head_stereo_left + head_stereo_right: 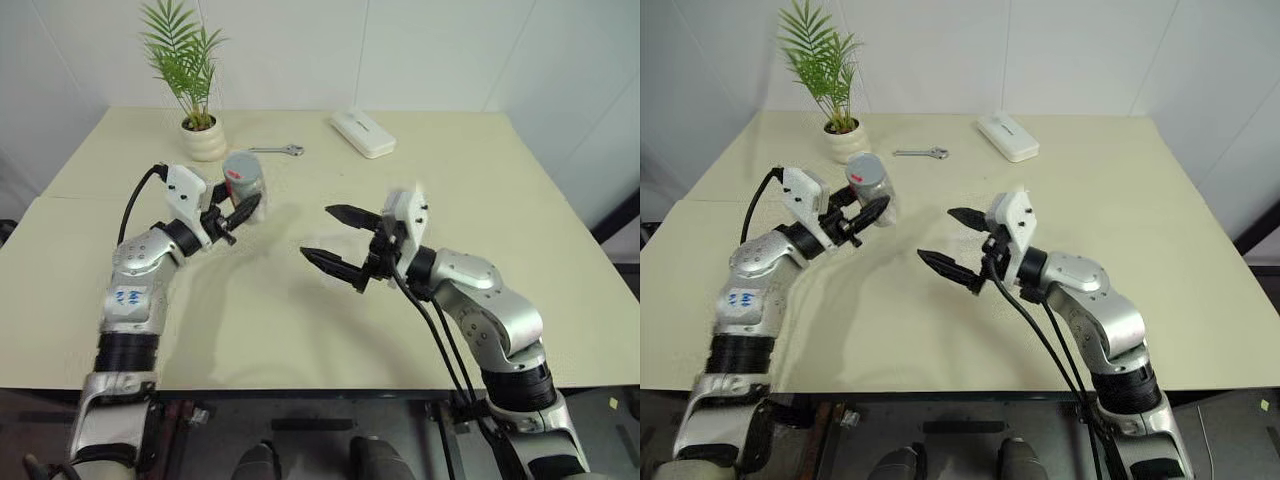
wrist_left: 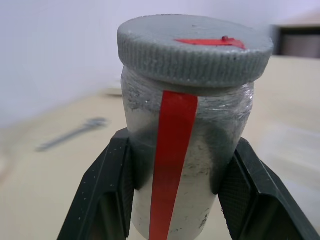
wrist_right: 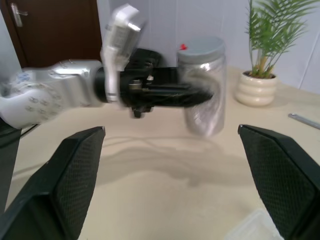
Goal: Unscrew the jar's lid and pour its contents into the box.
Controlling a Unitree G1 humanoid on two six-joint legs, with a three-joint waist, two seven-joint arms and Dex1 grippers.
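above table, left end effector [image 1: 243, 212] grips jar [image 1: 243, 178]

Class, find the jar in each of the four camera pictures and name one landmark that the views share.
Left eye: jar upper left, in the left gripper.
Right eye: jar upper left.
Left wrist: jar centre, between the fingers.
Right wrist: jar upper centre.
Shared landmark: wrench.

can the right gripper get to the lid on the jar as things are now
Probably yes: the left gripper holds the jar upright by its body, leaving the lid bare, and the open right gripper faces it with nothing between.
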